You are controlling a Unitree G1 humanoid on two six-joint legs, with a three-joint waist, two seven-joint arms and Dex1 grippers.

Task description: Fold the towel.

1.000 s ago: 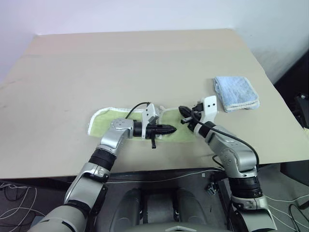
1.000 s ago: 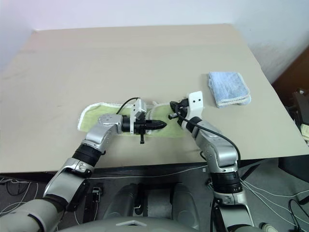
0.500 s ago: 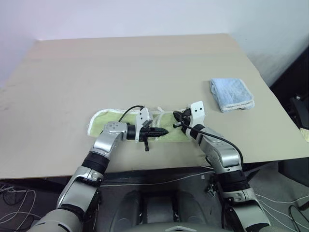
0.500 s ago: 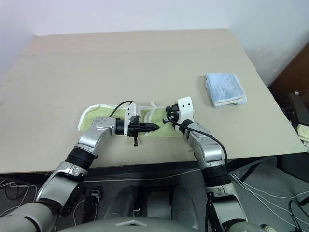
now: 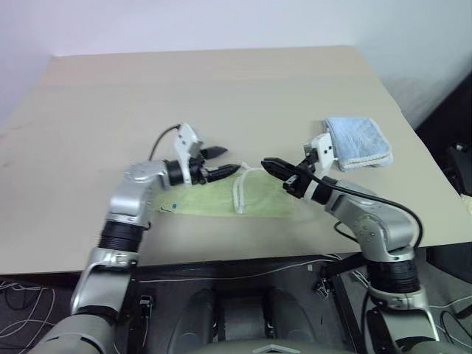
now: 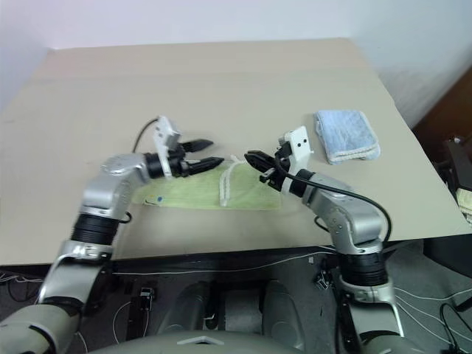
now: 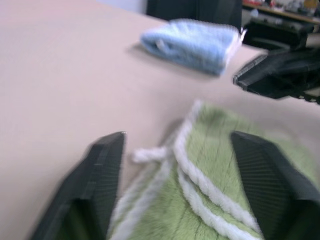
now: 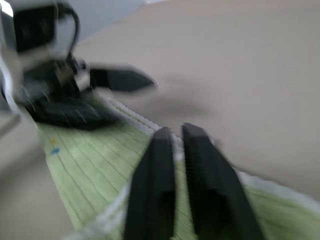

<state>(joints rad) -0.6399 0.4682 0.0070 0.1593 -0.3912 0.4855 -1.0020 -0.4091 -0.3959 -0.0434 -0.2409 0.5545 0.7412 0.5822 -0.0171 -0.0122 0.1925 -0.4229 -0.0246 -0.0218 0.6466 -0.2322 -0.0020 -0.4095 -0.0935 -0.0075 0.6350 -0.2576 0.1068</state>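
The towel (image 5: 206, 200), light yellow-green with white edging, lies flat near the table's front edge. A white-edged end (image 5: 237, 193) crosses its middle, and a small dark mark (image 5: 173, 206) sits near its left end. My left gripper (image 5: 223, 161) hovers just above the towel's far edge, open wide with nothing between its fingers (image 7: 100, 170). My right gripper (image 5: 270, 164) hangs above the towel's right part, pointing toward the left one. Its fingers (image 8: 155, 170) stand a narrow gap apart and hold nothing.
A smaller pale blue towel (image 5: 359, 142) lies folded at the right, close to the table's right edge. The tan table (image 5: 221, 88) stretches far behind the towel. Dark equipment (image 5: 461, 166) stands off the table to the right.
Both grippers were shut low on the towel; now both have risen off it. The left has swung left and opened wide, the right has parted slightly. The towel lies released.
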